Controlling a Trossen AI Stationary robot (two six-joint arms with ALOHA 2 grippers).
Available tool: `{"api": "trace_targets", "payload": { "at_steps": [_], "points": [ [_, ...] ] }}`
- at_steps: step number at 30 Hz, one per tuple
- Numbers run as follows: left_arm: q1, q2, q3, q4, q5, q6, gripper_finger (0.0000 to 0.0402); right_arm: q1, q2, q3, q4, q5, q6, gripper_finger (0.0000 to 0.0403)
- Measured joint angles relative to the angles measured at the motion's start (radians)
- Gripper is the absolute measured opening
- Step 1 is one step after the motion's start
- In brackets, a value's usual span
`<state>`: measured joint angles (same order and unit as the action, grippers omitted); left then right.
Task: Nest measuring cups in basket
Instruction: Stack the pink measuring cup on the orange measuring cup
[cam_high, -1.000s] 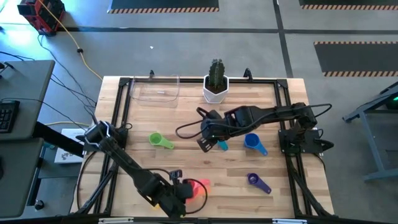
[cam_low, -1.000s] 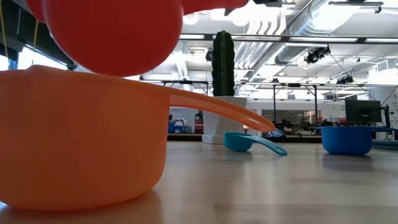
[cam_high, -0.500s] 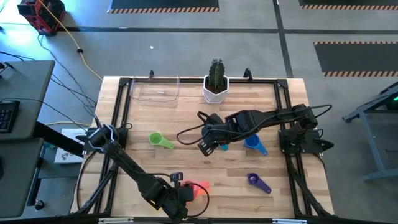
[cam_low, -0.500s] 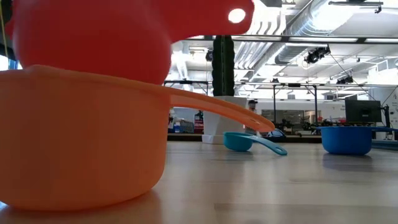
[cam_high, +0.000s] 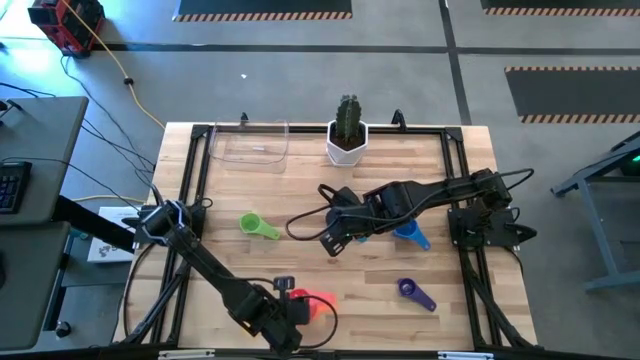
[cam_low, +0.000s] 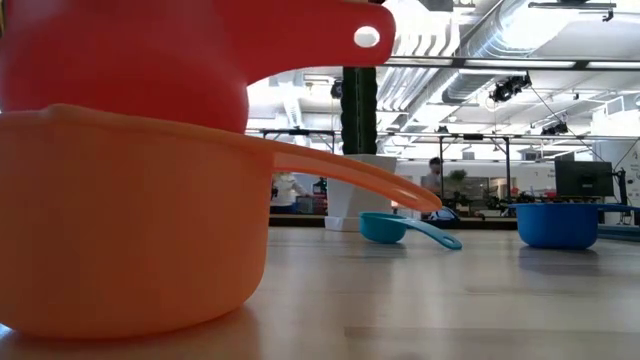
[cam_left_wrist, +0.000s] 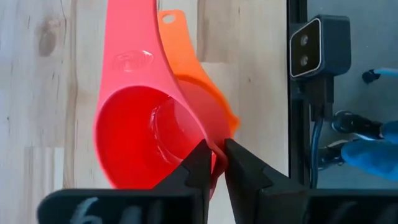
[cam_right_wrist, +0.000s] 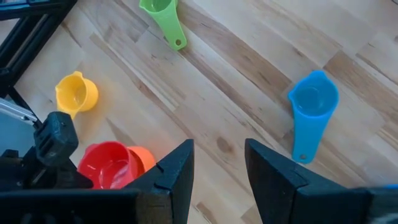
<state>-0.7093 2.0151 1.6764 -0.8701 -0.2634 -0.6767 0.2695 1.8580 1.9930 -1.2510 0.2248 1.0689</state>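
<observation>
My left gripper (cam_high: 292, 308) is near the table's near edge, shut on the red cup (cam_left_wrist: 134, 134), which sits in the orange cup (cam_low: 130, 240). The red cup's bowl (cam_low: 120, 55) and handle show above the orange rim. My right gripper (cam_high: 333, 243) hovers open at mid-table beside the teal cup (cam_right_wrist: 311, 106), touching nothing. The blue cup (cam_high: 405, 230), purple cup (cam_high: 412, 292) and green cup (cam_high: 258, 226) rest on the table. The yellow cup (cam_right_wrist: 76, 93) stands next to my left arm. The clear basket (cam_high: 250, 145) sits at the far left. My left gripper pinches the red cup's bowl wall at the rim (cam_left_wrist: 202, 127), on the side opposite the handle, one finger inside the bowl and one outside. The fingers come from above, pointing down. The cup's bowl sits down in the orange cup, its handle above the orange handle.
A white pot with a cactus (cam_high: 347, 138) stands at the far edge, right of the basket. A black frame (cam_high: 190, 200) runs round the tabletop. Bare wood lies between the green cup and the basket.
My left gripper has gone down with the red cup, whose bowl has sunk into the orange cup. The red cup has also turned, so its handle now shows in the low view. My right gripper has drifted a little toward the near edge.
</observation>
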Motion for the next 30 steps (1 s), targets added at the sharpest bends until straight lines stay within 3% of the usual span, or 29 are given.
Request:
{"api": "trace_targets", "payload": {
  "at_steps": [15, 30],
  "points": [
    [0.01, 0.0, -0.001, 0.001, 0.019, 0.001, 0.0039, 0.0, 0.0, 0.0, 0.0, -0.005, 0.005, 0.0135],
    [0.051, 0.0, -0.001, 0.015, 0.101, -0.002, 0.004, 0.0, 0.0, 0.0, 0.0, -0.02, 0.005, 0.0135]
  ]
}}
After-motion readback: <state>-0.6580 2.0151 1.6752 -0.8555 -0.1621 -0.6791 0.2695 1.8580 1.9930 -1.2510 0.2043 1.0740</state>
